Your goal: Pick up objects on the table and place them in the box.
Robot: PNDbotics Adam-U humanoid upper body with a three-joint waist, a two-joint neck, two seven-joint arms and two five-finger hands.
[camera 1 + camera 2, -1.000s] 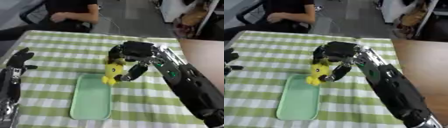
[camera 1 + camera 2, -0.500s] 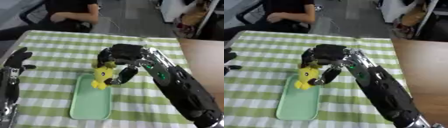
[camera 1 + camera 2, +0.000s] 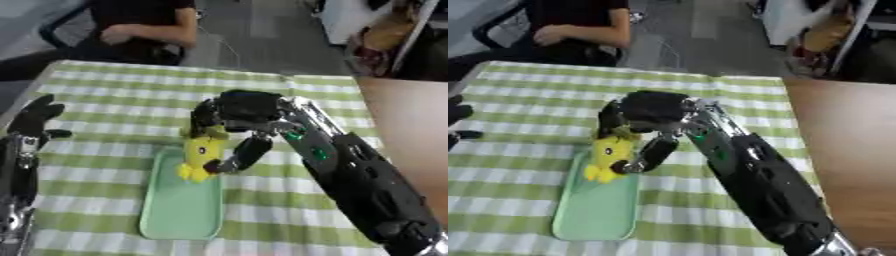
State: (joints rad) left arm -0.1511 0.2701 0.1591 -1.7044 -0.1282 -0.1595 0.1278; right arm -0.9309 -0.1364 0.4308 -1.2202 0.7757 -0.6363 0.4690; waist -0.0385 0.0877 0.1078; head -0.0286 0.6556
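A yellow plush toy (image 3: 201, 155) hangs upright over the near-top end of a pale green tray (image 3: 183, 209) on the checked table. My right hand (image 3: 238, 111) is shut on the toy, fingers at its head and the thumb curled along its right side. My left hand (image 3: 35, 120) rests open at the left edge, fingers up, well apart from the toy. I cannot tell whether the toy's feet touch the tray.
A green and white checked cloth (image 3: 105, 95) covers the table. A wooden surface (image 3: 850, 150) adjoins it on the right. A person sits beyond the far edge, not touching anything on the table.
My right hand has carried the yellow toy leftward, from beside the tray's top corner to over the tray. The left hand has stayed put.
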